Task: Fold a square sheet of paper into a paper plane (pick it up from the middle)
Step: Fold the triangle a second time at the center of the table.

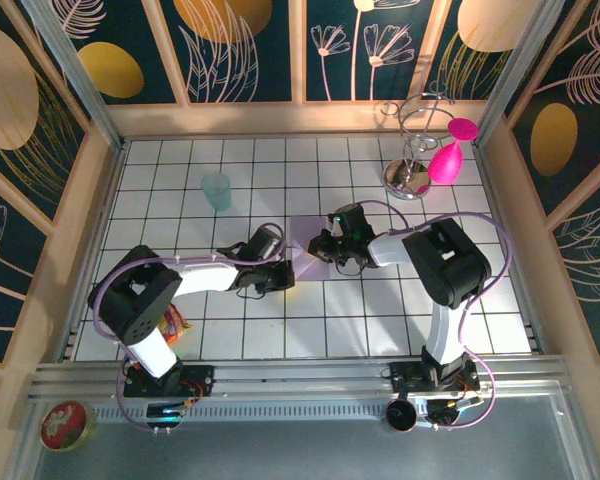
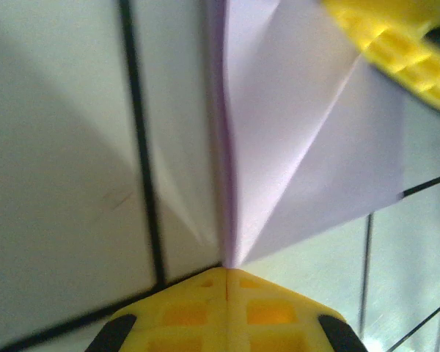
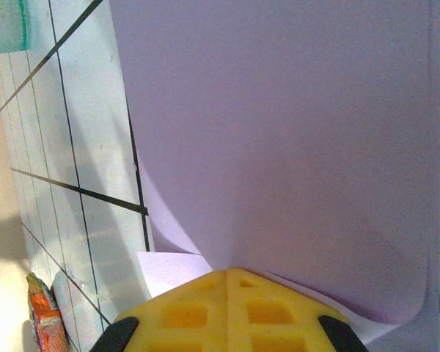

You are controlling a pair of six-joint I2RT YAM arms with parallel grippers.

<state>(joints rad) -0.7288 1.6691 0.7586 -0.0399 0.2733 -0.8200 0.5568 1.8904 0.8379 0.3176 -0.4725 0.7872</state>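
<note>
Where the two forearms meet over the middle of the tiled table (image 1: 380,310), we find the sheet of paper (image 1: 306,243) caught between them. It is a pale lilac patch just right of the left gripper (image 1: 286,272) and just left of the right gripper (image 1: 322,250). From above, the left arm (image 1: 195,275) rises from its base at the near edge and bends at a raised elbow. Its forearm lies low and nearly level toward the right. The right arm (image 1: 445,265) stands taller, folds at its elbow above its base, and reaches its forearm leftward to the sheet.

On the left wrist view, the left gripper (image 2: 226,275) has its yellow fingers (image 2: 183,312) pressed together. A creased ridge of the sheet (image 2: 279,147) runs straight into the seam between them, so it pinches the paper at that fold. Slanting creases fan out from the ridge, and a blurred yellow finger (image 2: 396,37) of the right gripper lies over the sheet's far part.

On the right wrist view, the right gripper (image 3: 227,275) is likewise closed. Its fingers (image 3: 271,312) meet on the paper (image 3: 279,132), which spreads broad and smooth ahead of them and curls at one near corner. We cannot tell whether any edge touches the tiles. A teal cup (image 1: 217,190) stands well apart, beyond the left arm.
</note>
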